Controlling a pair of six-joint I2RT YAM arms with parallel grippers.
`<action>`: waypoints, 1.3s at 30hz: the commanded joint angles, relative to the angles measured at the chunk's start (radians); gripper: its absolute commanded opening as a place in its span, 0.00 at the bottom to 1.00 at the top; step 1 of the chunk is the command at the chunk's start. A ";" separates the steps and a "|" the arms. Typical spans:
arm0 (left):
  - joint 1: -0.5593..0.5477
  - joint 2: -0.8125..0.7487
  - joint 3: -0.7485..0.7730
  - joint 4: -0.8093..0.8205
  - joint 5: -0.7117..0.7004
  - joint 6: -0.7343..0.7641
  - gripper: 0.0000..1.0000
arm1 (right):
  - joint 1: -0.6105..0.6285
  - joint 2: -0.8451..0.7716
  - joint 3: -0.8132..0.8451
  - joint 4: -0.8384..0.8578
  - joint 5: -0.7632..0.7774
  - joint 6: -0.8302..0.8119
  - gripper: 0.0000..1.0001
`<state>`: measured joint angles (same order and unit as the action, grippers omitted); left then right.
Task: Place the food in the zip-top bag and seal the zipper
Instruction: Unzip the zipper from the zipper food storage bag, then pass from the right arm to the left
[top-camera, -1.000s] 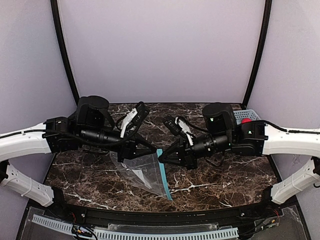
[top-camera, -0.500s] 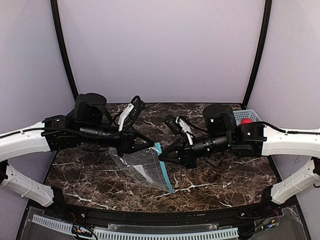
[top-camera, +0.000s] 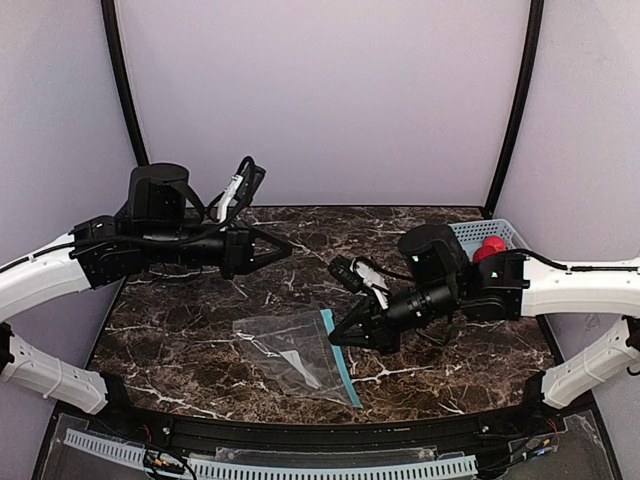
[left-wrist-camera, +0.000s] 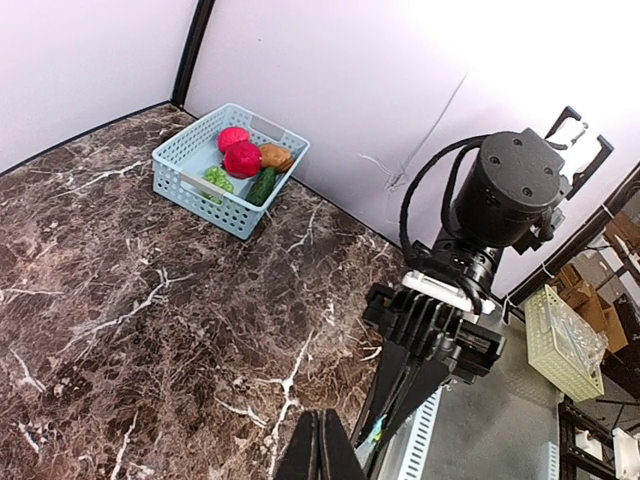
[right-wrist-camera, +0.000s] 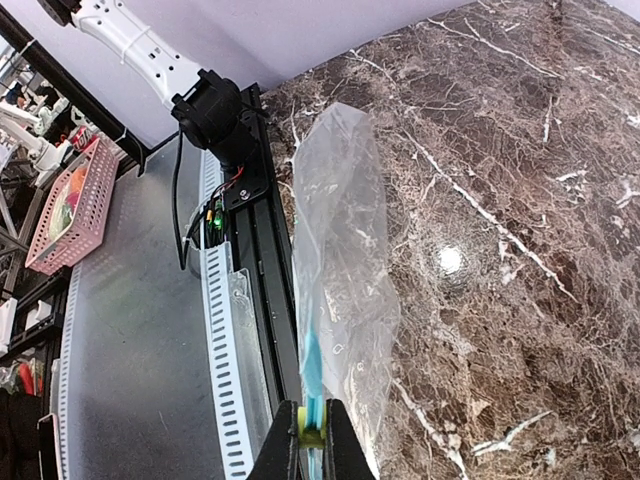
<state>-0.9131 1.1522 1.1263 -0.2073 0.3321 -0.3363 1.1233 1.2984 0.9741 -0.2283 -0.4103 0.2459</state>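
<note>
Currently: bag pinched by its zipper, food in the basket

The clear bag (top-camera: 285, 345) is held up above the marble table (top-camera: 180, 340), close to the near edge at the middle, with its blue zipper (top-camera: 341, 358) along the right side. That strip is pinched toward its far end between the narrow jaws of the right gripper (top-camera: 335, 338). The left gripper (top-camera: 285, 245) is held above the table, far and left of the bag, jaws shut on nothing. The food is kept in the light-blue basket (left-wrist-camera: 195, 195) at the far right corner: two red fruits (left-wrist-camera: 243, 160), a grape bunch (left-wrist-camera: 214, 178), a brown-orange piece (left-wrist-camera: 277, 156) and what may be a dark green piece (left-wrist-camera: 262, 186).
</note>
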 joint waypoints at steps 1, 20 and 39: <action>0.006 -0.003 0.006 0.031 0.120 0.018 0.04 | 0.002 -0.011 -0.007 0.004 -0.008 0.003 0.00; 0.004 0.093 -0.121 0.089 0.440 0.083 0.76 | -0.003 -0.025 0.028 0.027 -0.093 0.020 0.00; -0.064 0.197 -0.127 0.241 0.513 0.013 0.29 | -0.005 0.007 0.043 0.024 -0.111 0.033 0.00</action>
<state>-0.9737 1.3815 1.0180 -0.0368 0.8207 -0.2981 1.1229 1.2919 0.9924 -0.2321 -0.5056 0.2684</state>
